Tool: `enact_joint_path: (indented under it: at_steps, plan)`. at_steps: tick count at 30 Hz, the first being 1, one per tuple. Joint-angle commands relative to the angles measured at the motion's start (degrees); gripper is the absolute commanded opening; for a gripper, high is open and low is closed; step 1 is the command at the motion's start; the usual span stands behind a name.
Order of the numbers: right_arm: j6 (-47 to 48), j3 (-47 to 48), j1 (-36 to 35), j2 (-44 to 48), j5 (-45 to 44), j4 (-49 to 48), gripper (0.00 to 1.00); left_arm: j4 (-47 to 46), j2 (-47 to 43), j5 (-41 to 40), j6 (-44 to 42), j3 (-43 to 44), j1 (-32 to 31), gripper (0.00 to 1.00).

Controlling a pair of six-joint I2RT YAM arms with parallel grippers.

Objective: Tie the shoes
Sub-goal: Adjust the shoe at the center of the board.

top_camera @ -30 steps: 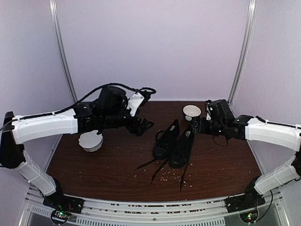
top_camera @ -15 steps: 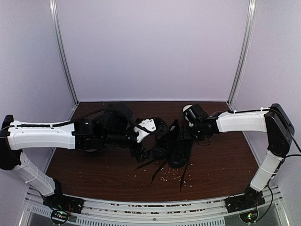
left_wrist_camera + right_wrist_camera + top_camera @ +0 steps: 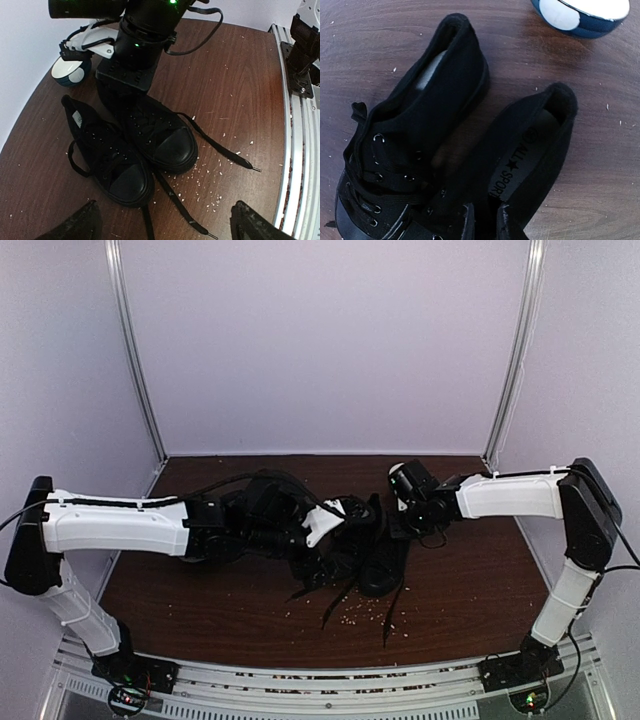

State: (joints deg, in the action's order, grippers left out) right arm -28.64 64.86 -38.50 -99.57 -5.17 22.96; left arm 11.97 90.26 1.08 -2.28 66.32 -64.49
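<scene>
Two black shoes lie side by side, toes toward the near edge, with their laces (image 3: 340,602) loose on the table. My right gripper (image 3: 486,222) is down at the collar of the right shoe (image 3: 540,145), jaws pinched on its inner side wall, one finger inside over the printed insole. From above, the right gripper (image 3: 398,524) covers that shoe's heel. The left shoe (image 3: 420,120) lies next to it, untouched. My left gripper (image 3: 165,212) hangs wide open above the table just beyond the toes (image 3: 125,182), with a lace (image 3: 185,210) under it and nothing between its fingers.
A white and blue bowl (image 3: 585,14) stands just behind the right shoe's heel. White crumbs (image 3: 360,618) are scattered on the brown table around the laces. A metal rail (image 3: 300,150) runs along the near edge. The left arm (image 3: 120,525) stretches across the table's left half.
The left arm swung from the left side in over the shoes, gripper still open. The right arm reached in to the right shoe's heel, and its jaws closed on the side wall.
</scene>
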Motion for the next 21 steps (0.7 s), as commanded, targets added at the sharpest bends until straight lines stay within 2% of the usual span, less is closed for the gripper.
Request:
enact_joint_path:
  at_steps: [1, 3, 5, 7, 12, 17, 21]
  plan:
    - [5.7, 1.9, -0.6, -0.8, 3.9, 0.2, 0.14, -5.6, 2.2, 2.6, -0.2, -1.6, 0.3, 0.86]
    - [8.5, 3.5, -0.5, -1.3, 4.2, 1.1, 0.13, 0.0, 5.5, 1.8, -3.2, 1.1, 0.3, 0.81]
    - [11.8, 5.8, -0.5, -1.9, 3.0, 3.0, 0.13, 4.4, 9.5, -0.4, -5.9, 3.9, 0.3, 0.71]
    - [13.7, 8.6, -0.3, -2.3, 0.6, 5.6, 0.12, 4.5, 11.4, -4.4, -8.1, 4.5, 0.5, 0.66]
    - [15.8, 9.6, -0.3, 0.2, 0.7, 8.6, 0.19, 2.5, 16.5, -9.6, -12.7, 8.5, 1.3, 0.65]
    - [11.2, 3.6, -0.3, 6.1, 2.4, 6.8, 0.28, 1.5, 22.3, -18.2, -16.0, 11.4, 2.0, 0.6]
    - [7.7, -1.4, -0.1, 9.0, 1.8, 5.4, 0.3, 0.7, 23.6, -20.8, -16.5, 10.8, 4.5, 0.58]
